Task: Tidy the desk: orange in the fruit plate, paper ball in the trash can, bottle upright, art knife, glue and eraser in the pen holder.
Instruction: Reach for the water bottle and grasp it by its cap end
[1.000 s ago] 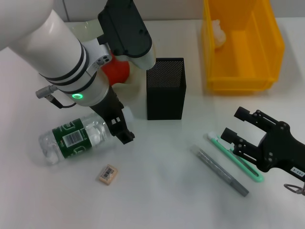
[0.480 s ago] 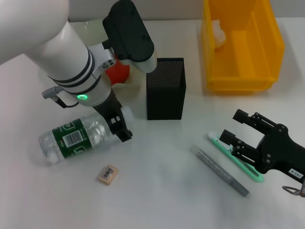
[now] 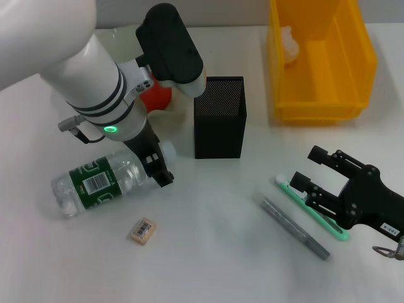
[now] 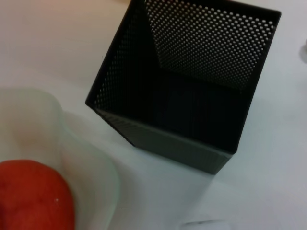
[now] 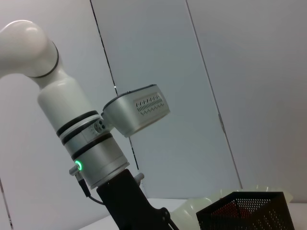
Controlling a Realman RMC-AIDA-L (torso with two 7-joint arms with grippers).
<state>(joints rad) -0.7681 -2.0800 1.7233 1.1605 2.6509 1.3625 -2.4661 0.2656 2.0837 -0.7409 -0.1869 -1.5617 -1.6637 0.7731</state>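
From the head camera, the left end effector (image 3: 159, 169) is low at the neck end of the bottle (image 3: 101, 180), which lies on its side on the white bench (image 3: 208, 252); whether its fingers are spread or closed on the neck cannot be told from here. Behind that arm the orange (image 3: 155, 96) sits in the pale fruit plate (image 3: 117, 36), just beside the black mesh pen holder (image 3: 219, 117). The eraser (image 3: 143, 230) lies in front of the bottle. The right end effector (image 3: 312, 174) hovers with its fingers spread over the green art knife (image 3: 309, 207), and the grey glue stick (image 3: 291, 226) lies just beside the knife. A paper ball (image 3: 288, 44) rests in the yellow trash can (image 3: 319, 107). The left wrist camera shows the pen holder (image 4: 187, 91) from above, with the orange (image 4: 33, 196) in the plate (image 4: 91, 177) near it. The right wrist camera shows the left arm (image 5: 81, 139) and the pen holder's rim (image 5: 244, 211).
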